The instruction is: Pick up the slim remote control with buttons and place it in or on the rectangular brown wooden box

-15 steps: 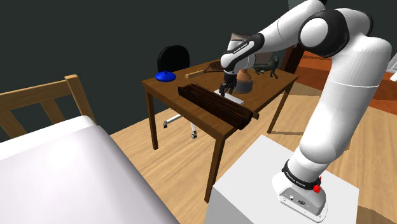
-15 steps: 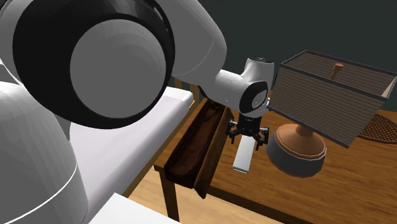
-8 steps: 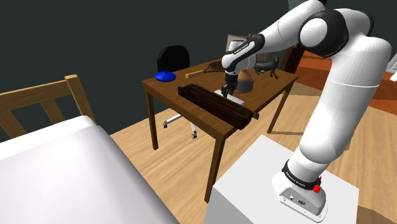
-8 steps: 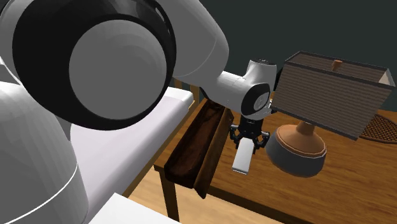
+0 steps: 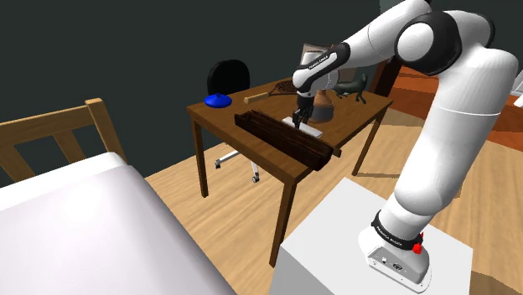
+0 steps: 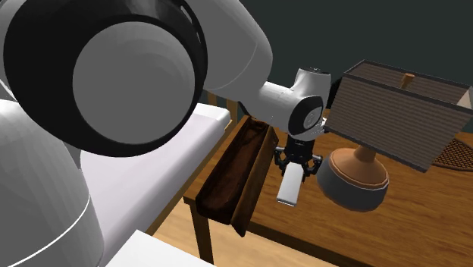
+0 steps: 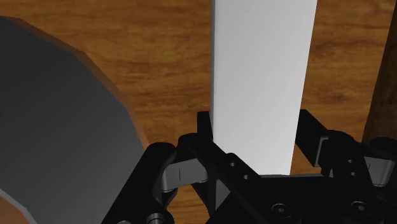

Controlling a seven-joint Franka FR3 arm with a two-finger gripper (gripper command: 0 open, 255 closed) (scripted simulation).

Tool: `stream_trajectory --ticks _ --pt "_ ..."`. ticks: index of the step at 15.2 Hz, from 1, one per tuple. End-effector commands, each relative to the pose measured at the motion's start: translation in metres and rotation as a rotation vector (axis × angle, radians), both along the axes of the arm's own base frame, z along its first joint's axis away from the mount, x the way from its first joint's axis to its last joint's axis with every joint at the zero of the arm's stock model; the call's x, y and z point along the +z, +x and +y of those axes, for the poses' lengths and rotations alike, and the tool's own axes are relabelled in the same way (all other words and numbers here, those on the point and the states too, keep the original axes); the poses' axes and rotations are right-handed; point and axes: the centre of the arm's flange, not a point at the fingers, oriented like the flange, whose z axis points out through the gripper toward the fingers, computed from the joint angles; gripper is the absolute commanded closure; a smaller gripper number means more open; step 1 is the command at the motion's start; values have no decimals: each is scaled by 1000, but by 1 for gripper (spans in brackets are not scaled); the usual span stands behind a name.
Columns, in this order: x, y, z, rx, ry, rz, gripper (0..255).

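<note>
A slim, plain white remote lies flat on the wooden table, and my gripper is shut on one end. In the wrist view the black fingers clasp the white remote on both sides. The long dark brown box, an open trough, lies right beside the remote on the second exterior view's left. In the shoulder view my gripper holds the remote just behind the box.
A lamp with a round brown base and a ribbed shade stands close on the remote's other side. A blue object and a racket lie on the table's far part. A black chair stands behind, and a bed fills the shoulder view's left.
The fingers closed on the remote as it lay flat on the table, but have not raised it yet. Its free end still rests on the table.
</note>
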Motion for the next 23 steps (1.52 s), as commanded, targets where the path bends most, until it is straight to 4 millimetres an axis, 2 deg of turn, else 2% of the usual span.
stream_trajectory --ticks 1,23 --pt "12 -1 0 0 -1 -2 255" --pt "128 -1 0 0 -1 -2 255"
